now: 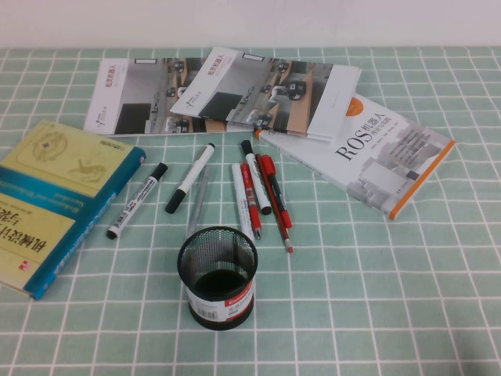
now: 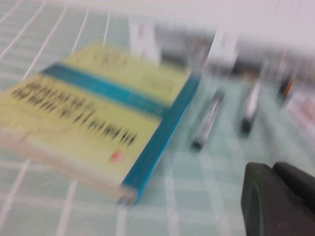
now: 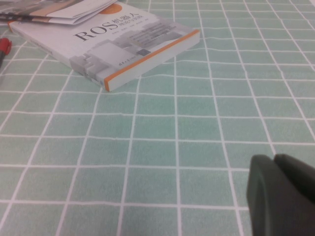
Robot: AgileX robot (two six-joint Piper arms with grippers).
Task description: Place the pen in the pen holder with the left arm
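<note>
The pen (image 1: 137, 201), a thick white marker with a black cap and dark print, lies on the green checked cloth just right of the yellow-teal book. It also shows in the left wrist view (image 2: 206, 120). The pen holder (image 1: 218, 276), a black mesh cup with a red label, stands upright and empty near the front centre. My left gripper (image 2: 272, 168) is shut and empty, low over the cloth in front of the book, well short of the pen. My right gripper (image 3: 273, 160) is shut and empty over bare cloth on the right. Only a bit of my right arm shows in the high view.
A slimmer white marker (image 1: 190, 178), another black-capped marker (image 1: 256, 177) and red pens (image 1: 274, 190) lie behind the holder. A yellow-teal book (image 1: 55, 200) lies at the left, magazines (image 1: 219, 94) at the back, and a ROS book (image 1: 376, 153) at the right.
</note>
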